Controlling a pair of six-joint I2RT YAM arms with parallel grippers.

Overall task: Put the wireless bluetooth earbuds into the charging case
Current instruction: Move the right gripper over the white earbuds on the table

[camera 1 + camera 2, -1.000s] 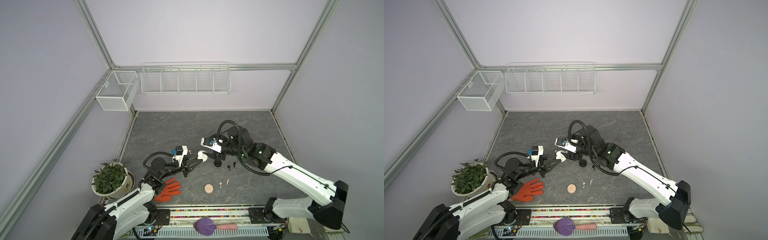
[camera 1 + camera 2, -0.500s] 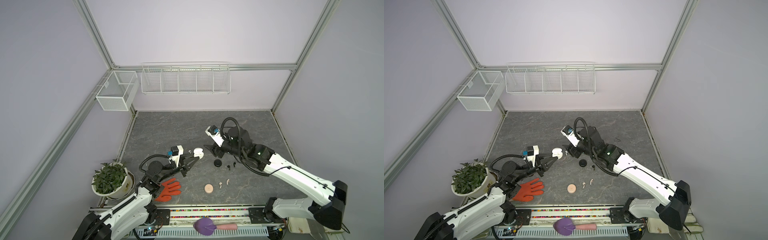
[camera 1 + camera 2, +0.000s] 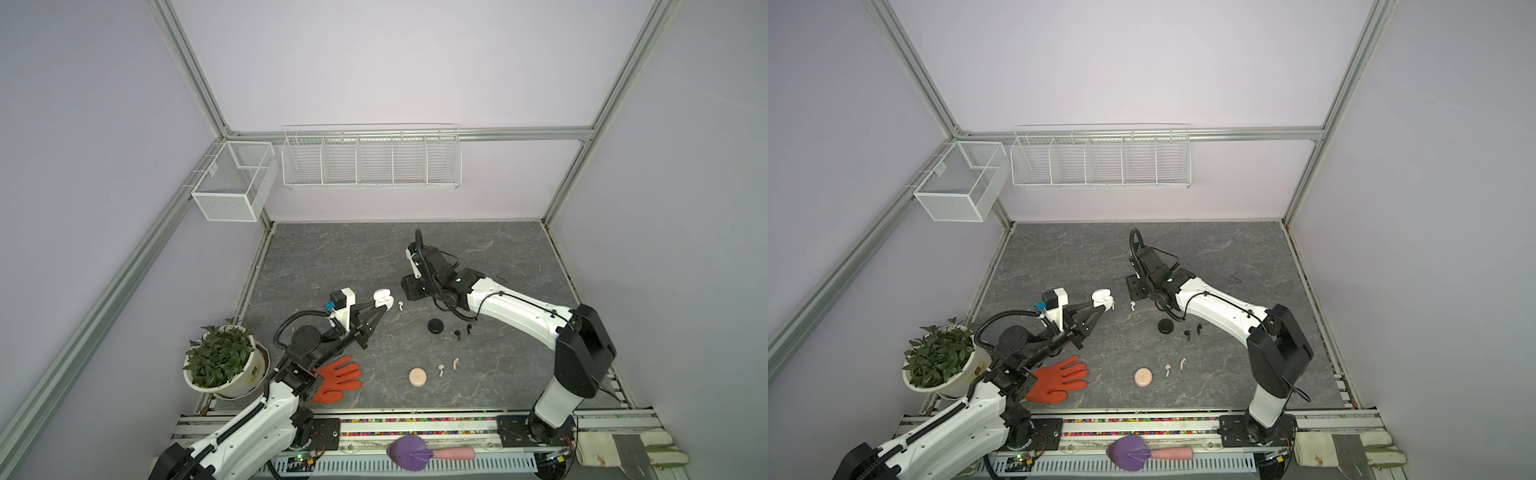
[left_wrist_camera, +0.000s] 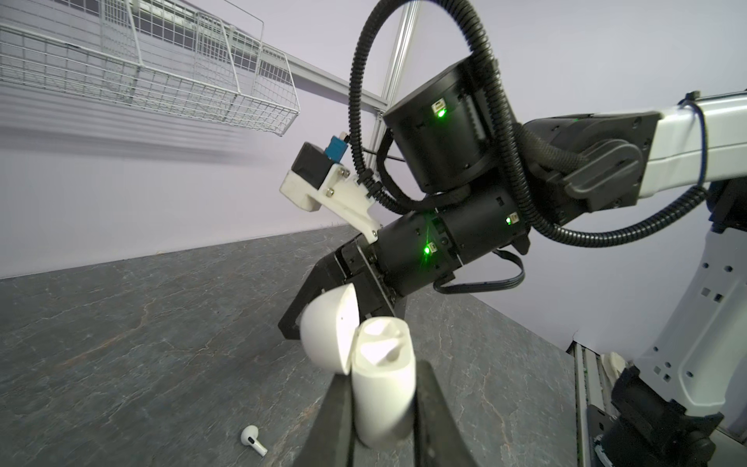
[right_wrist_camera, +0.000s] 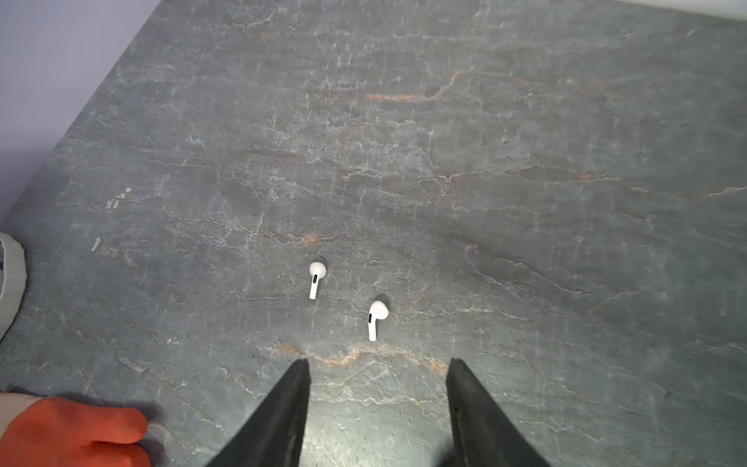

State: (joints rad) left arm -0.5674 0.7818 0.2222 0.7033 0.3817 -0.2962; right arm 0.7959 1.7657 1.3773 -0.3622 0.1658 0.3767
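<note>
Grips one white charging case (image 4: pixel 384 400) in the left gripper (image 4: pixel 382 372), jaws closed on its body, lid swung open, clear of the table (image 3: pixel 332 257). Holds the right gripper (image 5: pixel 378 364) over the table, jaws apart, nothing between them. Counts six earbuds, all loose on the table: two white earbuds (image 5: pixel 316 279) just ahead of the right gripper, two black earbuds (image 3: pixel 457 333) beside one black puck (image 3: pixel 435 325), two pink earbuds (image 3: pixel 441 369) beside one pink puck (image 3: pixel 417 377). Makes out one of the white pair clearly in both top views, just beside the held case, and perhaps the second under the case's edge. Adds one orange glove (image 3: pixel 338 380) by the left arm.
</note>
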